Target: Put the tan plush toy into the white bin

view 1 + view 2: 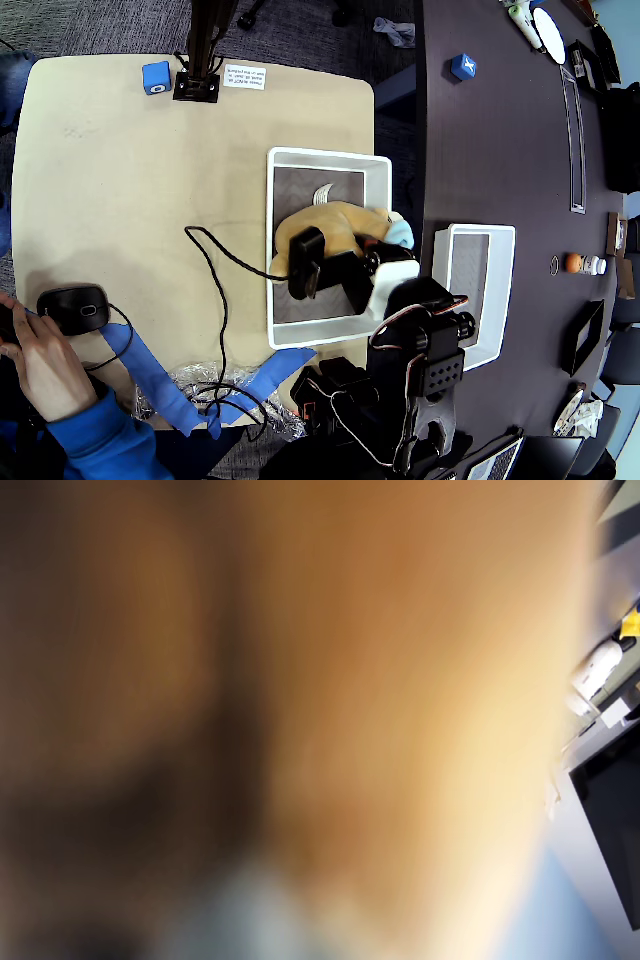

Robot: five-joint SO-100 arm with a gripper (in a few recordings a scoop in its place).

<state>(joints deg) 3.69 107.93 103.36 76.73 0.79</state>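
A tan plush toy [335, 225] with a light blue patch lies inside the larger white bin [330, 157], over its grey base. The wrist view shows its fur [400, 700] as a close blur.

In the overhead view, the white bin [330, 160] is being taken as the landmark on the worktop [120, 190]. The tan plush toy [335, 225] is being held inside it, over its middle. A narrower bin [480, 290] is being kept just right of it. A cube [156, 77] and a card [245, 76] are being seen behind it, to its left.
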